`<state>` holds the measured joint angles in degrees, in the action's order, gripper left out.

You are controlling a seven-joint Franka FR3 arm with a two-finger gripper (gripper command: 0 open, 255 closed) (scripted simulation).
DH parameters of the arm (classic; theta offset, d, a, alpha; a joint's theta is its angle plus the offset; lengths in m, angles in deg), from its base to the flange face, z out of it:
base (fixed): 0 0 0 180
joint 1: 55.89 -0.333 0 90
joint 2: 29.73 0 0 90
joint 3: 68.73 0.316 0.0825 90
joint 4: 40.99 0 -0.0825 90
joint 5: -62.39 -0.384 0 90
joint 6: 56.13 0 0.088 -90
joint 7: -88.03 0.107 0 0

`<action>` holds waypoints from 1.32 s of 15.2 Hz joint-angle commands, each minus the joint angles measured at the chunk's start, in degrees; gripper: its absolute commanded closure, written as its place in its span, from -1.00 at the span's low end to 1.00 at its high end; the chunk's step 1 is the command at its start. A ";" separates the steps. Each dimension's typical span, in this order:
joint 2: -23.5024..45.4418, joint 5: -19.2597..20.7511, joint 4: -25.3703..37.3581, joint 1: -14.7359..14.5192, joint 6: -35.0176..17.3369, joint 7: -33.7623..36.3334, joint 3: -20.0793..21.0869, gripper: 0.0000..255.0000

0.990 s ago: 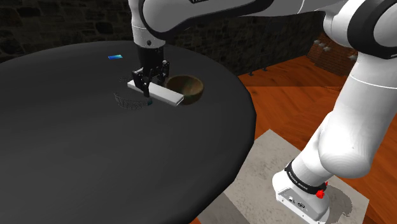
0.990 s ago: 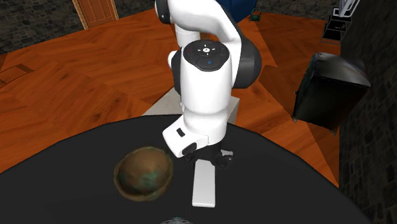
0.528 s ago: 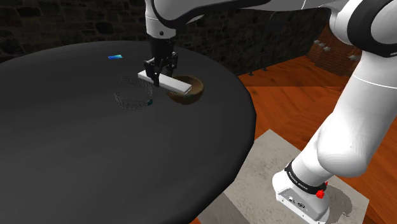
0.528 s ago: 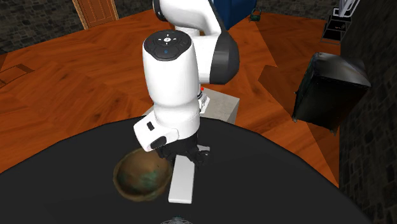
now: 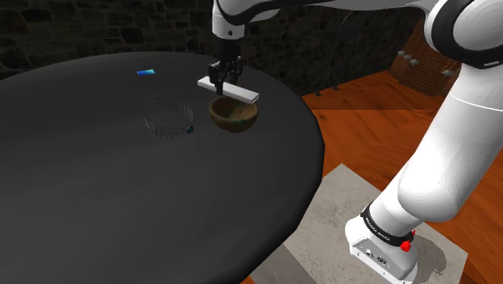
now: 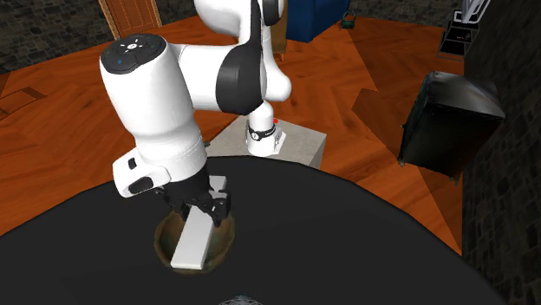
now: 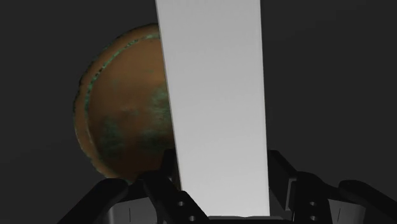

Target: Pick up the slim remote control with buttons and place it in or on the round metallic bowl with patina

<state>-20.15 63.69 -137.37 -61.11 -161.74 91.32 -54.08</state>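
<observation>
Black gripper (image 6: 202,210) clasps a flat, plain white remote (image 7: 216,95), seemingly clear above the round, green-blotched brown bowl (image 7: 121,127)

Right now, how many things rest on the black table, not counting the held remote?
3. The brown patinated bowl sits below the white remote; a see-through round thing lies beside it, toward the shoulder view's left; a small blue object lies farther back. Others may be hidden.

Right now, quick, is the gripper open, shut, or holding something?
The gripper is shut on the white remote, over the brown bowl.
</observation>
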 commanded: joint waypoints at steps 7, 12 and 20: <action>0.96 0.10 -3.52 1.36 -4.47 -2.36 -1.01 1.00; 1.80 0.34 -6.31 1.33 -8.08 -2.25 -1.07 1.00; 2.31 0.49 -7.54 1.32 -9.81 -2.17 -1.10 1.00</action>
<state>-17.88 64.16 -144.86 -59.81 -171.58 89.15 -55.16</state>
